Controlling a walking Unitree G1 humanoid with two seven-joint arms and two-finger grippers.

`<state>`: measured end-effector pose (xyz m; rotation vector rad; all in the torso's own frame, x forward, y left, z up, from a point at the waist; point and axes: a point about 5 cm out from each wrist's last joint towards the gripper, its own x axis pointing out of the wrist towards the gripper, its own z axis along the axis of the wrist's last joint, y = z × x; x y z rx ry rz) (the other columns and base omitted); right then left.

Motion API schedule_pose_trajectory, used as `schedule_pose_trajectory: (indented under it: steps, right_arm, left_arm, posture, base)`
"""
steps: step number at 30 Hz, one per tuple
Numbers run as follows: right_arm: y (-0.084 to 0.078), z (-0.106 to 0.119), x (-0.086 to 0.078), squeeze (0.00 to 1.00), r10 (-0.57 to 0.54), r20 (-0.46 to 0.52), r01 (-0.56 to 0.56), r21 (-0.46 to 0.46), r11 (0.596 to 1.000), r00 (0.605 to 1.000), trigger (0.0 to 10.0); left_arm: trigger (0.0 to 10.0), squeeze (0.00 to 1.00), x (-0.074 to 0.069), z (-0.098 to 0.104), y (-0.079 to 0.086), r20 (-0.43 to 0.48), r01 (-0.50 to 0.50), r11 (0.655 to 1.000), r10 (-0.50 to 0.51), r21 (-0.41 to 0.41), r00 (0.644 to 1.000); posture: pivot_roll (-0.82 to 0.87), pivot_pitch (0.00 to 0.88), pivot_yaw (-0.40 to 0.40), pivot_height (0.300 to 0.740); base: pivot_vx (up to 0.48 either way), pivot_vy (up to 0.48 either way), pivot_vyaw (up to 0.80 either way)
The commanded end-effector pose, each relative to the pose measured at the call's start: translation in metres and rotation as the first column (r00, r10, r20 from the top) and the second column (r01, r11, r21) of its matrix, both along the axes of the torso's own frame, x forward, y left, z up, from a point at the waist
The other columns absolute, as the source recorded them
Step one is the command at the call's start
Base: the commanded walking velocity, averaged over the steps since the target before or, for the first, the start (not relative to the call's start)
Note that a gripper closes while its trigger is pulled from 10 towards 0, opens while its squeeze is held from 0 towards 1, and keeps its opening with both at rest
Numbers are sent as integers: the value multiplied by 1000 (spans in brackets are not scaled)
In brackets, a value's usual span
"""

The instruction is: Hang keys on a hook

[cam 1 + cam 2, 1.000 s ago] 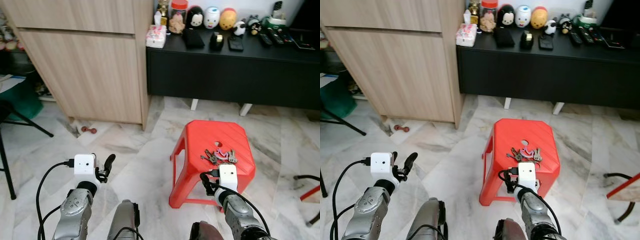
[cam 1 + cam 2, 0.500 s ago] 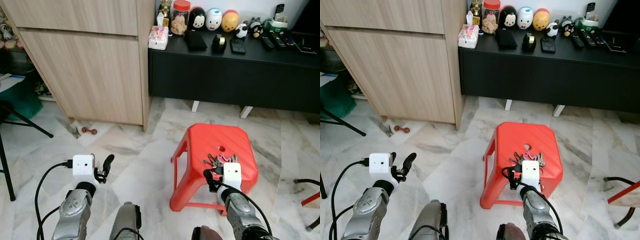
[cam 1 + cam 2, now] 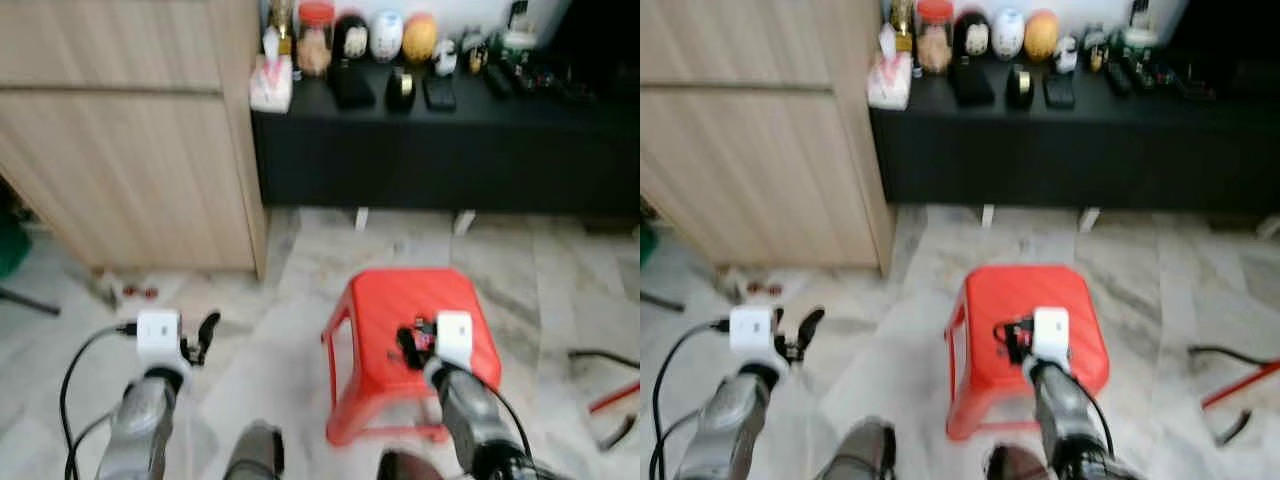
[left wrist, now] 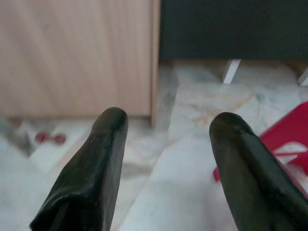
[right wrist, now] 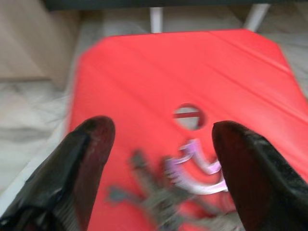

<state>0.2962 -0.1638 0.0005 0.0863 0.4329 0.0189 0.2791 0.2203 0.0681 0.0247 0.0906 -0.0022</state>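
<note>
The right gripper [image 5: 161, 144] is held open above the keys [image 5: 183, 187] on the stool [image 5: 144, 67]; the left gripper [image 4: 166, 144] is open over bare floor [image 4: 187, 125].

head stereo pair looks fwd & down from above, blurred; both eyes share the red plastic stool [image 3: 410, 310] & long black low cabinet [image 3: 1060, 140]. right wrist cam sits close over the stool top, looking along its fingers. left wrist cam faces the pale wood cupboard [image 4: 77, 53] across marble floor [image 4: 192, 144].
</note>
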Motion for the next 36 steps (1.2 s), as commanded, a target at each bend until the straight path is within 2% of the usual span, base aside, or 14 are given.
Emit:
schedule_pose_trajectory:
  steps: [1, 5, 8, 10, 16, 25, 36]
  right_arm:
    - [-9, -8, -8, 0, -15, -47, 15, -13, 1000, 999, 10000]
    - [-7, -11, -11, 0, 13, -74, -15, -20, 1000, 997, 10000]
    - [-3, -14, -12, 0, 75, -92, -79, -41, 996, 993, 10000]
    - [2, -15, -14, 0, 138, -109, -146, -60, 988, 984, 10000]
    - [7, -22, -18, 0, 227, -191, -248, -99, 964, 955, 10000]
    - [4, -26, -21, 0, 202, -246, -239, -135, 962, 948, 10000]
    - [6, -26, -22, 0, 221, -246, -261, -144, 954, 944, 10000]
  left_arm:
    - [10000, 0, -5, -8, -5, -28, 12, 1000, -13, -15, 1000]
    - [10000, 0, -5, -8, -5, -28, 11, 1000, -12, -16, 1000]
    - [10000, 0, -5, -8, -5, -28, 9, 1000, -9, -15, 1000]
    - [10000, 0, -6, -8, -5, -30, 7, 1000, -8, -16, 1000]
    - [10000, 0, -7, -10, -5, -37, 7, 1000, -8, -17, 999]
    - [10000, 0, -8, -11, -6, -44, 8, 1000, -9, -17, 999]
    - [10000, 0, -8, -11, -5, -42, 6, 1000, -6, -15, 999]
  posture:
    - [203, 151, -51, 630]
    - [203, 154, -51, 630]
    - [203, 155, -51, 630]
    - [203, 156, -51, 630]
    - [199, 160, -53, 630]
    - [200, 162, -54, 630]
    - [200, 164, -54, 630]
  base:
    - [0, 0, 0]
    - [0, 0, 0]
    - [0, 0, 0]
    - [0, 0, 0]
    - [0, 0, 0]
    - [0, 0, 0]
    - [0, 0, 0]
